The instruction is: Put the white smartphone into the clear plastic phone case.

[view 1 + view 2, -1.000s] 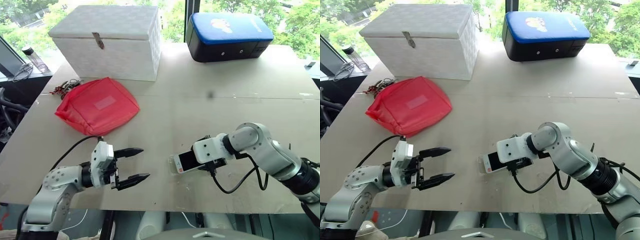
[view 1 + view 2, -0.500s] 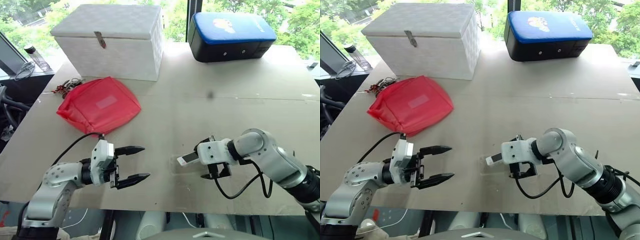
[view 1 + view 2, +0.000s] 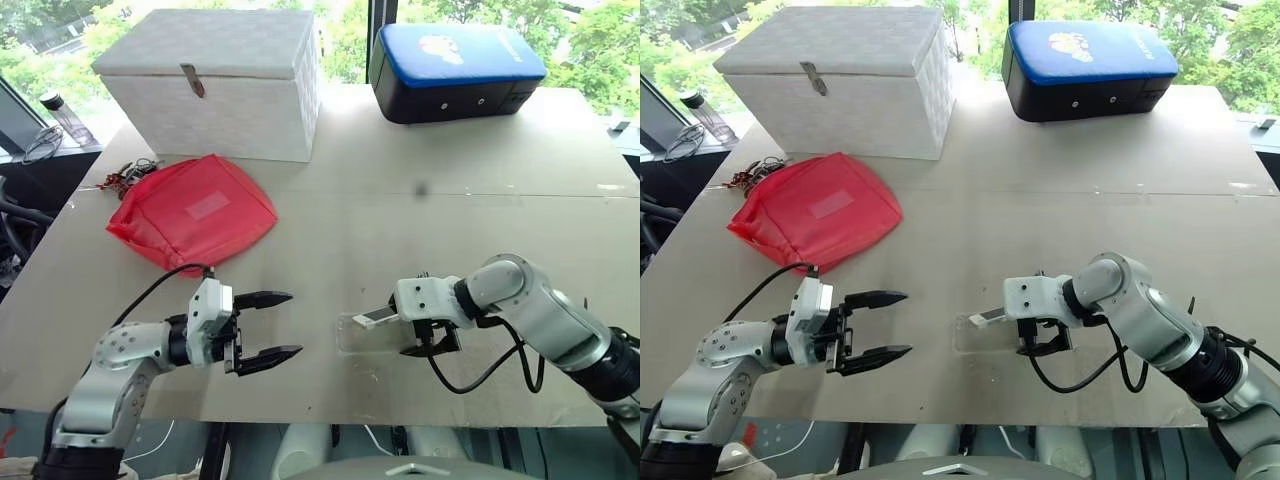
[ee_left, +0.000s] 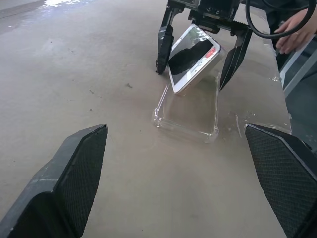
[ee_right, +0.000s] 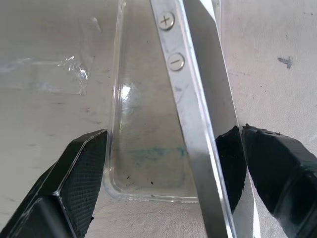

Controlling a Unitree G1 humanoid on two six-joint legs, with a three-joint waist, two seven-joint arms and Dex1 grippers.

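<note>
The clear plastic phone case (image 4: pixel 190 111) lay flat on the desk (image 3: pixel 480 230) near its front edge, open side up. The white smartphone (image 4: pixel 193 57) stood tilted over it, its lower end down in the case's far end and its upper end raised, dark screen facing the left arm. The right gripper (image 4: pixel 198 49) hung over the phone with its jaws spread wide, one black finger on either side of it. From the left wrist view a gap showed on one side only, and from the right wrist view I could not be sure whether one finger brushed the phone's edge. On that metal edge two round buttons could be read, one marked with a plus and one with a minus (image 5: pixel 171 42).

The left gripper (image 3: pixel 268 328) hovered just above the desk, well apart from the case, pointing towards it with its jaws wide apart and nothing between them.

Farther back a red pouch (image 3: pixel 195 210) with a pale blank patch lay on the left of the desk, with a tangle of small items (image 3: pixel 128 175) just beyond it. Behind stood a white box (image 3: pixel 215 80) with a metal clasp, and to its right a black case with a blue lid (image 3: pixel 455 70) bearing a small picture too small to read. A person's hand (image 4: pixel 297 29) showed beyond the desk edge.
</note>
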